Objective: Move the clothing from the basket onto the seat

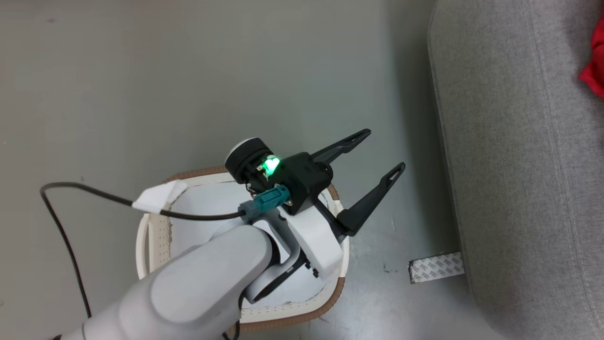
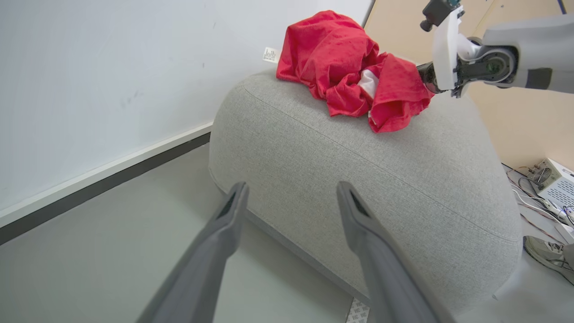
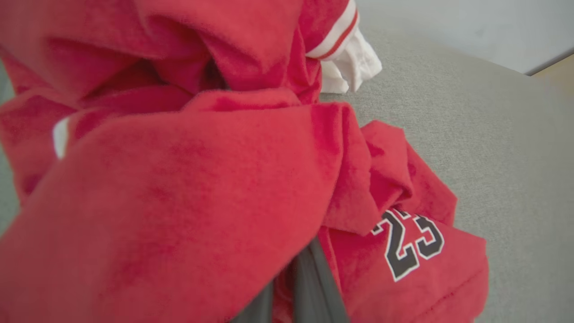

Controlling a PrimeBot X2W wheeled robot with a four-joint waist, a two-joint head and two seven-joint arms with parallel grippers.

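left gripper hanging spread, basket under its wrist | right gripper pinching clothes on sofa beneath it | risk: cloth snagging, dragging off sofa on release

Count: oval white plastic basket, brown rim: 1. Light grey fabric sofa: 1. Bright red fabric clothing: 1 heap, pieces indistinguishable. Patterned tape strip: 1. Grey shoe: 1.
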